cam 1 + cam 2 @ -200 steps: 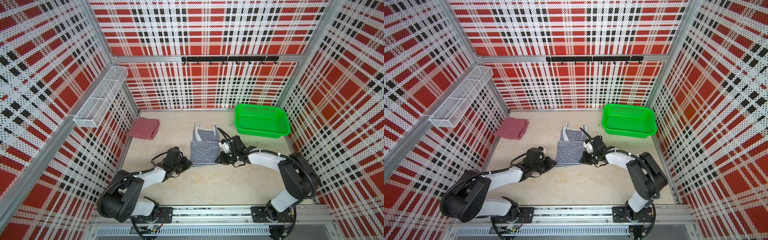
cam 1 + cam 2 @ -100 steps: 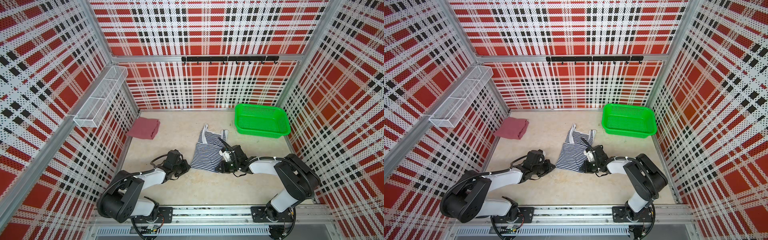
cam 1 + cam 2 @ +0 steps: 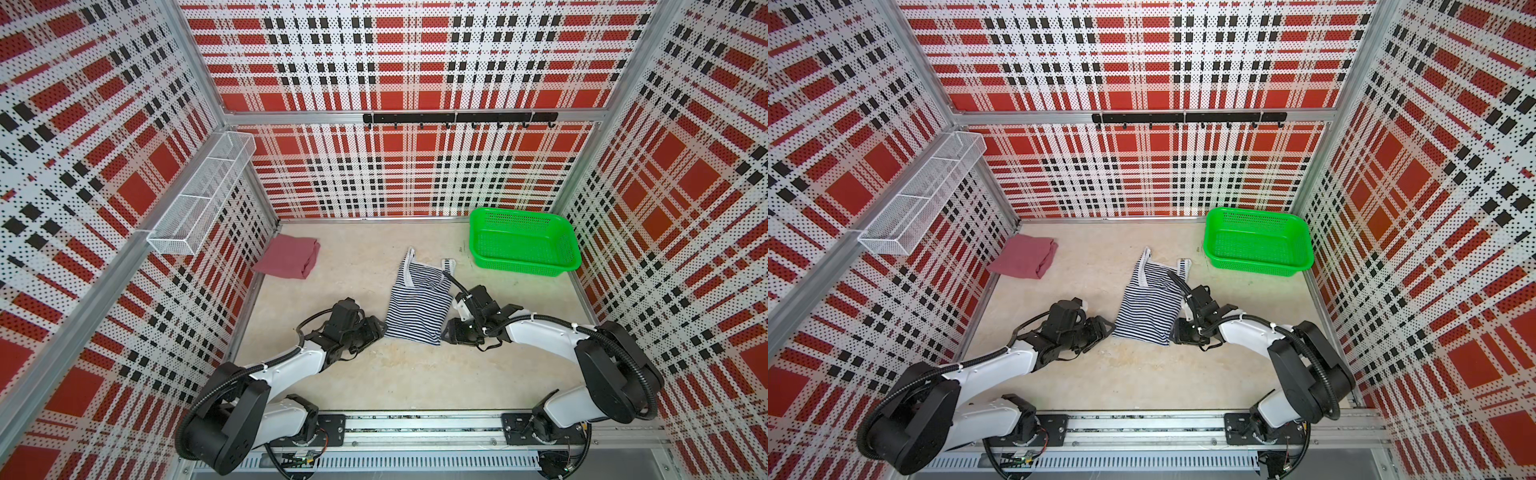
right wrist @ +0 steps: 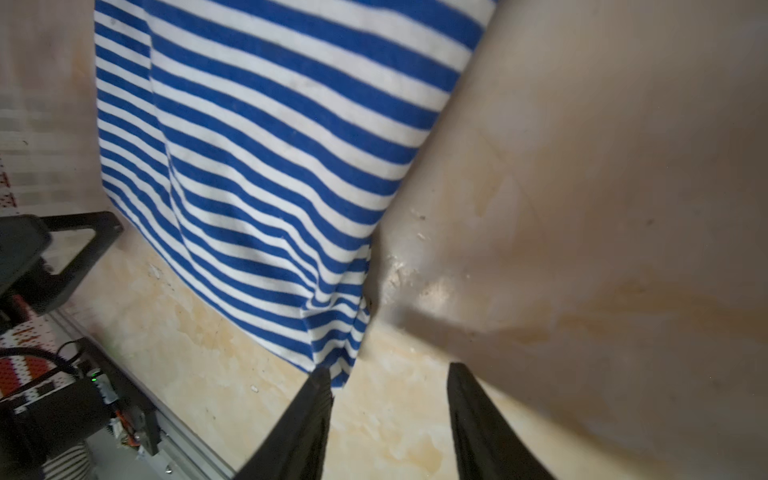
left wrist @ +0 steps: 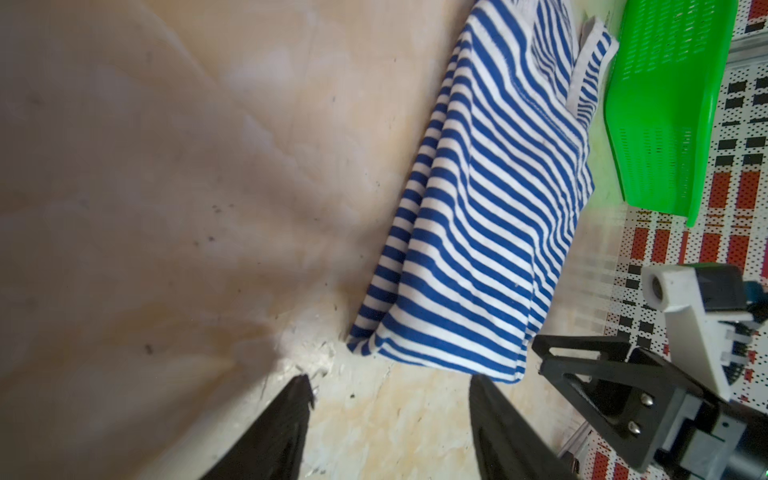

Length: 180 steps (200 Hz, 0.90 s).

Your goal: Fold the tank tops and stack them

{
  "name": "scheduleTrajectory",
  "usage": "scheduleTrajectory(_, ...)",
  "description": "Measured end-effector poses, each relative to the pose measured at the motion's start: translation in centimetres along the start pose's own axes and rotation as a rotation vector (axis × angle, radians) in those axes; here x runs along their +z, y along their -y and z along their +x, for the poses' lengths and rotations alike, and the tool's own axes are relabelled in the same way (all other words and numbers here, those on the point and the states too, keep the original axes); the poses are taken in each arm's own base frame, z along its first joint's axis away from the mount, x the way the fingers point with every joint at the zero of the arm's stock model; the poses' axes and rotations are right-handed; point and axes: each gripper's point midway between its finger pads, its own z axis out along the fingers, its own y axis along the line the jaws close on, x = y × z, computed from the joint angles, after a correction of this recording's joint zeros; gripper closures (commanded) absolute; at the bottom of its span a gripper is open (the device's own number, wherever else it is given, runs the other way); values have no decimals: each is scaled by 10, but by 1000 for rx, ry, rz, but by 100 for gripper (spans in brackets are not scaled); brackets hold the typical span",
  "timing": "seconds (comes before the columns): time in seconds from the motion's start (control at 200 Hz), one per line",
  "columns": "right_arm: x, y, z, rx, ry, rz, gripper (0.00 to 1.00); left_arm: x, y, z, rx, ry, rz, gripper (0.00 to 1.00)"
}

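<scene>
Striped top (image 3: 417, 309) (image 3: 1148, 309) lies flat and folded on the table (image 3: 395, 386), centre of both top views, straps toward the back wall. The rose top (image 3: 289, 262) (image 3: 1025, 257) lies folded at centre left by the side wall, well apart from it. Left gripper (image 3: 380, 328) (image 5: 390, 380) sits low at the hem's left corner, jaws parted and empty. Right gripper (image 3: 446, 332) (image 4: 389, 370) sits at the hem's right corner, jaws likewise parted, with one fingertip (image 4: 324, 376) at the cloth's edge. Only the top views show the rose top. The left wrist view adds the green basket (image 5: 665, 124) (image 3: 523, 268) and the right gripper's fingers (image 5: 611, 390). The right wrist view shows the opposite finger (image 4: 108, 222) and the stripes close up.
</scene>
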Motion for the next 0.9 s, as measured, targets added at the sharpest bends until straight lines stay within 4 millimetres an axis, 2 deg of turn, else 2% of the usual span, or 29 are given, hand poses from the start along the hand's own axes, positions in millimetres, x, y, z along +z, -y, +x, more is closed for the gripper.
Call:
scheduleTrajectory(0.09, 3, -5, 8, 50, -8, -56, 51, 5, -6, 5, -29, -12, -3, 37)
scheduleTrajectory(0.266, 7, -16, 12, 100, -4, -132, 50, 12, 2, 8, -55, -8, 54, 39)
scheduleTrajectory(0.591, 12, -24, 12, 139, 6, -184, 52, 25, 13, 8, -65, -3, 121, 44)
scheduleTrajectory(0.727, 16, -25, 10, 144, 8, -191, 62, 29, 13, 9, -61, -7, 124, 52)
scheduleTrajectory(0.782, 17, -24, 10, 148, 8, -188, 68, 30, 13, 9, -61, -9, 121, 55)
scheduleTrajectory(0.902, 18, -18, 11, 154, 9, -156, 84, 34, 12, 9, -57, -16, 110, 69)
